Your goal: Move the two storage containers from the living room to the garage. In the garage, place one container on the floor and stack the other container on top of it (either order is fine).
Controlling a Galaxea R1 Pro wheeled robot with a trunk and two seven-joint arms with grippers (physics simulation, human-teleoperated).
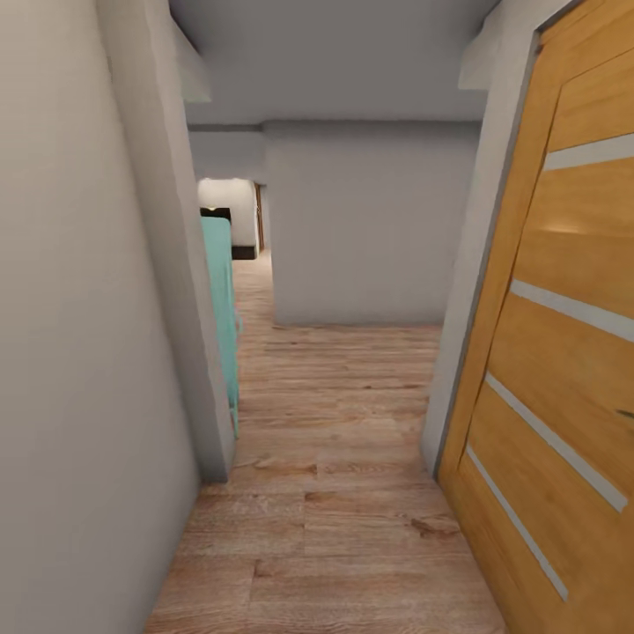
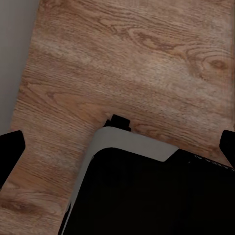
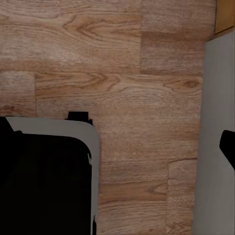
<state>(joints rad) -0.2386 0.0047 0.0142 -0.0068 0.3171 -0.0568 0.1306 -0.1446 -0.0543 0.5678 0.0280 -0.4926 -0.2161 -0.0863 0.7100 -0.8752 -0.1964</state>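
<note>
Narrow hallway with wood-plank floor (image 1: pixel 335 493), wooden door (image 1: pixel 563 352) with glass slits at right, turquoise furniture (image 1: pixel 220 308) past the left wall – both grippers' fingers spread wide over planks, holding nothing.

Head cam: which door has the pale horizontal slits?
The light wooden door at right, nearest the camera, carries four pale slits; the teal furniture at left, beyond the grey wall corner, looks plain.

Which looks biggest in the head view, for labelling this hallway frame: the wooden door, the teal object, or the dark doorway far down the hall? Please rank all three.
1. Wooden door, though nearness to the camera inflates it.
2. Teal object, partly hidden by the wall corner.
3. Dark doorway, far away, so smallest only in appearance.
</note>
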